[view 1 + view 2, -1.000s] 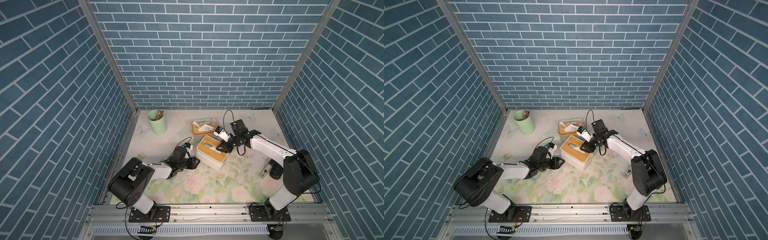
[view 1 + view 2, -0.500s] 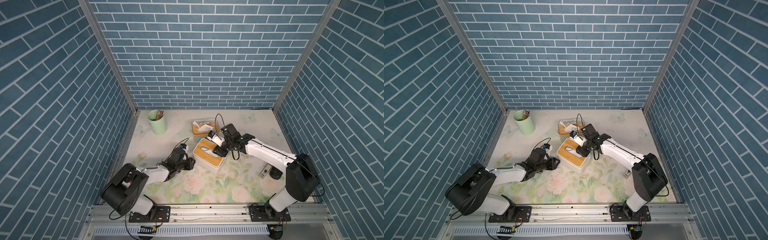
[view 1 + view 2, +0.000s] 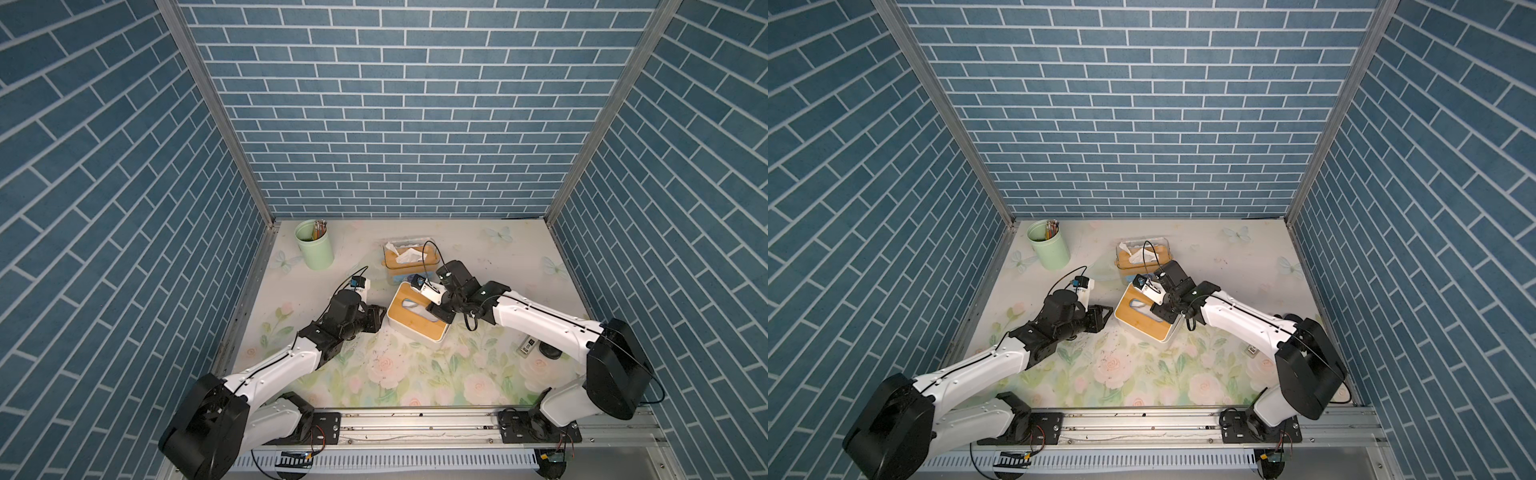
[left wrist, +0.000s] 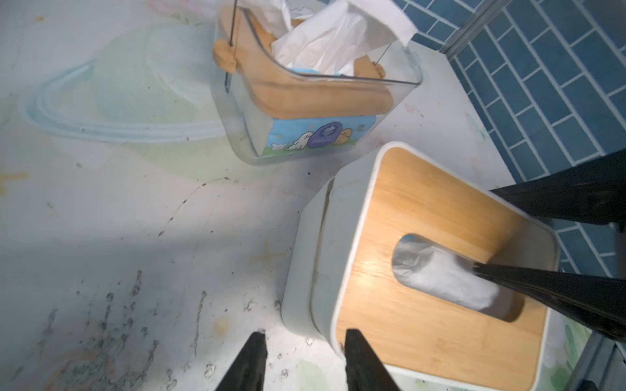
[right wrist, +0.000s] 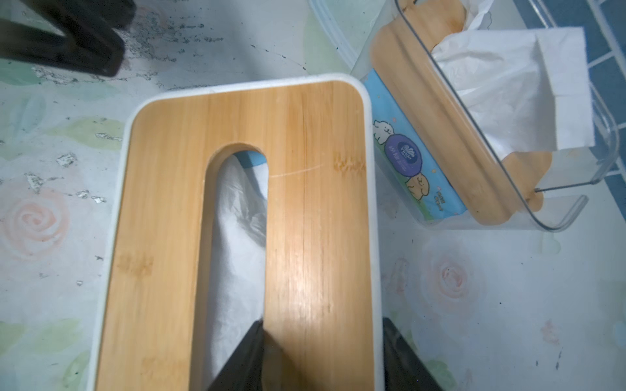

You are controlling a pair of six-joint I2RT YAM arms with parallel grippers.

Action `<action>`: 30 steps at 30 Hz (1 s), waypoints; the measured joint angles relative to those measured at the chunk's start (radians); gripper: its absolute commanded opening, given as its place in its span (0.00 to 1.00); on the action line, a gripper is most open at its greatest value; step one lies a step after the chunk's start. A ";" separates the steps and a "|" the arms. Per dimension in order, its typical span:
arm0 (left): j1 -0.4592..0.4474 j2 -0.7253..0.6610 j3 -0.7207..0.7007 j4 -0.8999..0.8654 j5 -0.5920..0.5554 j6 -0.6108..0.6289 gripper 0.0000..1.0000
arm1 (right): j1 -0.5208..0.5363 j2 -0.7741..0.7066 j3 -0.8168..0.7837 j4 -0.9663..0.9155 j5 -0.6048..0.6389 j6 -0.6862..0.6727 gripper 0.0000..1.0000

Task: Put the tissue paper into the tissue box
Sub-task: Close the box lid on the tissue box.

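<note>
On the right gripper (image 5: 321, 323) we see the fingers apart, one in the tissue box (image 5: 162, 169) slot touching the tissue paper (image 5: 237, 243). On the left gripper (image 4: 305, 334) they are apart, empty, beside the box.

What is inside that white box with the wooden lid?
Through the slot in the lid, white tissue paper shows inside the tissue box, plus a blue sliver. One jaw of the right gripper dips in. The lid hides the rest.
</note>
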 measured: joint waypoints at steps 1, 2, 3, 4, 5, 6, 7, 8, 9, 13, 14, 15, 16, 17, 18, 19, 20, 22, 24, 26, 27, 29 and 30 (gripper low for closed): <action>0.000 0.002 0.011 0.001 0.007 0.004 0.50 | 0.000 -0.006 -0.008 0.011 -0.002 -0.009 0.00; 0.000 0.009 0.031 0.000 0.012 0.008 0.51 | 0.000 -0.010 -0.014 0.021 -0.003 -0.019 0.00; 0.000 0.021 0.053 0.001 0.020 0.014 0.53 | 0.000 -0.015 -0.018 0.032 -0.005 -0.026 0.00; 0.000 0.035 0.074 0.003 0.024 0.020 0.54 | 0.000 -0.019 -0.021 0.039 -0.006 -0.027 0.00; 0.000 0.051 0.095 0.008 0.027 0.023 0.55 | 0.000 -0.024 -0.023 0.048 -0.010 -0.032 0.00; 0.000 0.066 0.112 0.014 0.030 0.024 0.56 | 0.000 -0.029 -0.023 0.056 -0.013 -0.035 0.00; 0.000 0.074 0.121 0.018 0.031 0.026 0.57 | 0.000 -0.033 -0.023 0.063 -0.016 -0.041 0.00; 0.000 0.083 0.129 0.019 0.034 0.026 0.58 | 0.000 -0.039 -0.023 0.071 -0.019 -0.043 0.00; 0.000 0.088 0.135 0.019 0.035 0.028 0.60 | 0.000 -0.044 -0.023 0.079 -0.024 -0.044 0.00; 0.000 0.093 0.148 0.011 0.030 0.033 0.64 | 0.000 -0.078 -0.027 0.106 -0.033 -0.048 0.01; 0.000 0.093 0.152 0.006 0.029 0.034 0.64 | 0.000 -0.089 -0.031 0.112 -0.033 -0.048 0.01; 0.000 0.093 0.155 0.000 0.028 0.036 0.65 | 0.000 -0.096 -0.034 0.116 -0.031 -0.048 0.01; 0.000 0.093 0.158 -0.004 0.028 0.037 0.65 | 0.000 -0.101 -0.038 0.117 -0.029 -0.047 0.00; 0.000 0.092 0.161 -0.009 0.028 0.039 0.66 | -0.001 -0.105 -0.041 0.118 -0.027 -0.047 0.00; 0.000 0.091 0.162 -0.014 0.027 0.041 0.66 | -0.005 -0.105 -0.042 0.116 -0.028 -0.045 0.01; 0.000 0.089 0.163 -0.019 0.026 0.044 0.67 | -0.008 -0.105 -0.042 0.113 -0.035 -0.040 0.01; 0.000 0.084 0.164 -0.031 0.026 0.046 0.68 | -0.016 -0.105 -0.042 0.107 -0.055 -0.037 0.01; 0.000 0.070 0.172 -0.061 0.026 0.051 0.69 | -0.037 -0.103 -0.036 0.088 -0.108 -0.020 0.01; 0.000 0.052 0.187 -0.088 0.023 0.059 0.71 | -0.070 -0.083 -0.004 0.039 -0.172 -0.007 0.01; 0.000 0.032 0.205 -0.113 0.013 0.066 0.72 | -0.105 -0.044 0.043 -0.009 -0.233 0.013 0.01; 0.000 0.021 0.216 -0.125 0.002 0.069 0.73 | -0.123 -0.020 0.070 -0.034 -0.263 0.021 0.01; 0.000 0.008 0.237 -0.146 -0.019 0.072 0.74 | -0.150 0.025 0.112 -0.072 -0.303 0.038 0.00; 0.000 0.005 0.249 -0.158 -0.037 0.074 0.74 | -0.160 0.047 0.131 -0.091 -0.320 0.043 0.00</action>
